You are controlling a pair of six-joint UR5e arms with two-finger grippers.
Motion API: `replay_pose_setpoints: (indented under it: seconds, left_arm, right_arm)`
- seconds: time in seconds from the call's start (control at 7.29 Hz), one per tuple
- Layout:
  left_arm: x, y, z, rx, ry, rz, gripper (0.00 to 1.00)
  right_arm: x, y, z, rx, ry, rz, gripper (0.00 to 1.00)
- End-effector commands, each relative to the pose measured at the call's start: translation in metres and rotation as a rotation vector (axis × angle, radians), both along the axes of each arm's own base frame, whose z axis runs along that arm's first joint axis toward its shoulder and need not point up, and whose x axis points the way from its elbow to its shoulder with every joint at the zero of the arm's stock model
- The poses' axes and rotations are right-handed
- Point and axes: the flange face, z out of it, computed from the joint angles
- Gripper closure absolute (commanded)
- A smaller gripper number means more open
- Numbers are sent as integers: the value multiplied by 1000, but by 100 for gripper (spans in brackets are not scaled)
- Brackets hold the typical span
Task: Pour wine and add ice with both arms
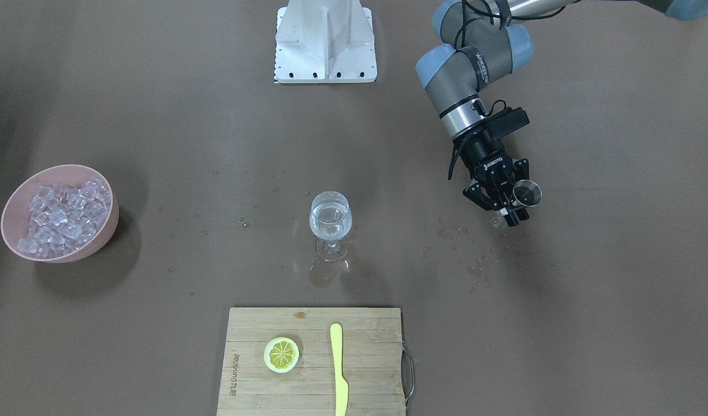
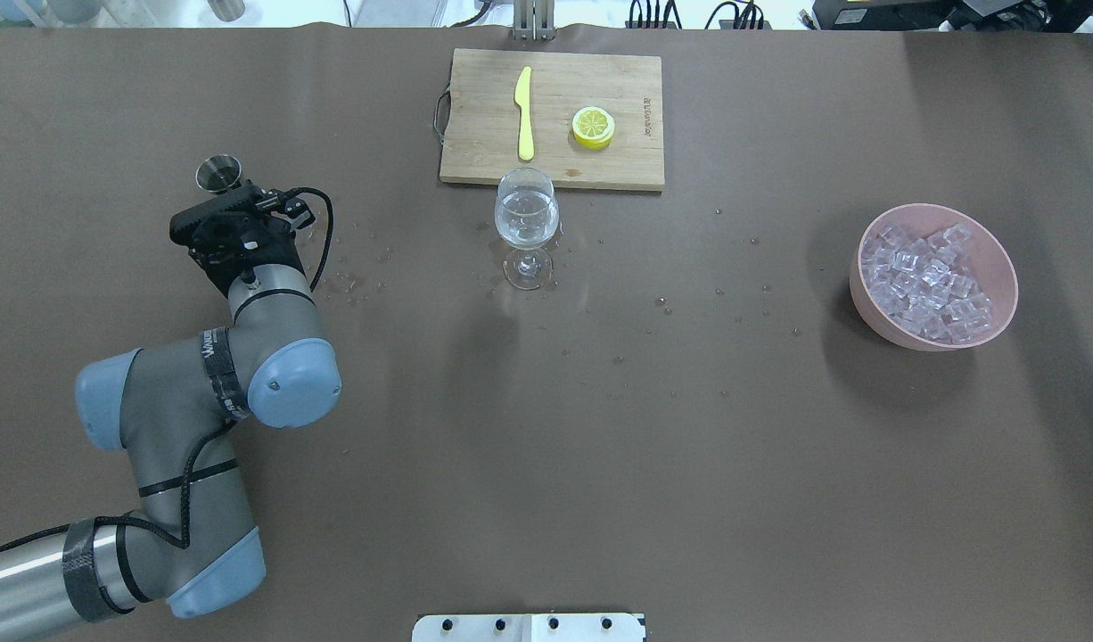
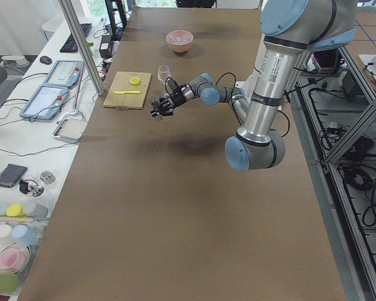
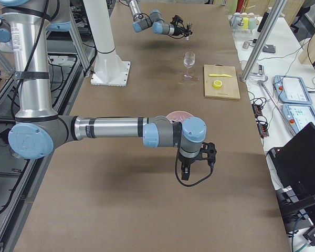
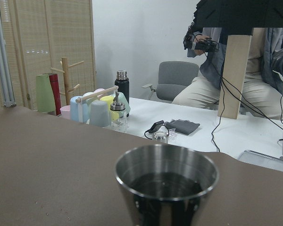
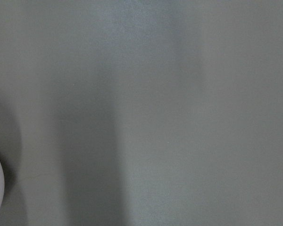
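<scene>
My left gripper (image 1: pixel 500 206) (image 2: pixel 224 198) is shut on a small steel cup (image 1: pixel 527 192) (image 2: pixel 218 172) and holds it upright, far to one side of the wine glass (image 1: pixel 331 222) (image 2: pixel 527 218). The cup fills the lower middle of the left wrist view (image 5: pixel 166 188); its inside is dark. The glass stands mid-table with clear wine (image 1: pixel 330 226) in its bowl. The ice (image 1: pixel 62 216) (image 2: pixel 930 283) fills a pink bowl (image 1: pixel 108 228) (image 2: pixel 872 312). My right gripper (image 4: pixel 185 172) shows only in the exterior right view, near the bowl; it is open.
A wooden cutting board (image 1: pixel 313 393) (image 2: pixel 475 143) beyond the glass carries a lemon slice (image 1: pixel 282 353) and a yellow knife (image 1: pixel 338 370). Water drops (image 1: pixel 475 260) spot the brown table near the left gripper and the glass. The white base block (image 1: pixel 325 43) stands at the robot's side.
</scene>
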Motion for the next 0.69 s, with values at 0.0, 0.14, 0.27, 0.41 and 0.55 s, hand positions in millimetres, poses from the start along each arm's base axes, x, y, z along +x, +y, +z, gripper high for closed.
replay_pose_setpoints:
  seconds: [0.0, 0.14, 0.27, 0.41, 0.55]
  left_arm:
    - [-9, -4, -30, 93, 22, 75, 100]
    - [-13, -1, -32, 130, 78, 87, 100]
    - [-13, -1, -42, 145, 38, 124, 100]
    - [-16, 0, -50, 164, 46, 134, 100]
    - [-22, 3, -62, 215, 125, 133, 100]
  right_arm:
    - [0, 0, 1, -1, 2, -1, 0]
    - [0, 0, 1, -1, 2, -1, 0]
    - [0, -1, 0, 0, 1, -1, 0]
    - [0, -1, 0, -1, 2, -1, 0]
    - [-1, -1, -1, -2, 1, 1, 0]
